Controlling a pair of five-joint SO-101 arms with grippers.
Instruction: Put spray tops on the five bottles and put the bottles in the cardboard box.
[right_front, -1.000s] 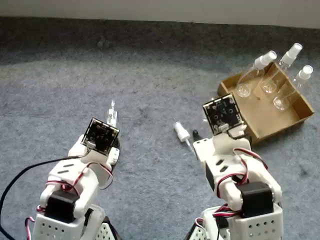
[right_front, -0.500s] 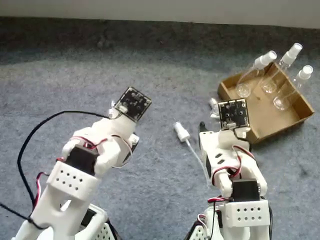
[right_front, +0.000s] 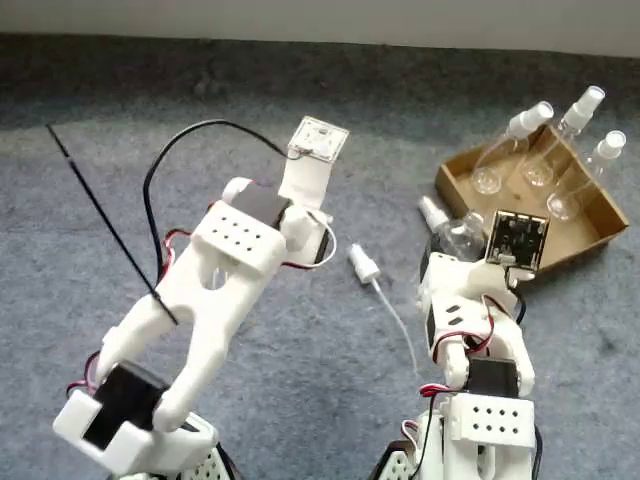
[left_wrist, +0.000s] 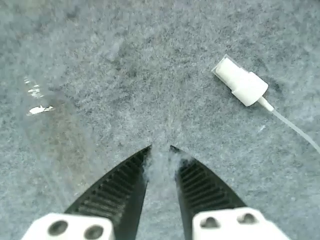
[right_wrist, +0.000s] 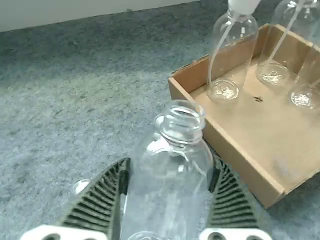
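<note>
A loose white spray top with a long thin tube lies on the carpet between the arms. My left gripper hovers just short of the spray top, barely open and with nothing in it. A clear bottle shows faintly beside it. My right gripper is shut on a clear bottle with an uncapped neck, close to the cardboard box. From above, that bottle lies just left of the box. Three bottles with spray tops stand upright in the box.
Grey carpet covers the whole work area. The left arm's black cable loops over the carpet at the left. A pale wall edge runs along the back. Open carpet stretches at the far left and middle.
The left arm swung forward and to the right, away from the bottle it stood at, toward the loose spray top. The right arm moved nearer the box with its bottle.
</note>
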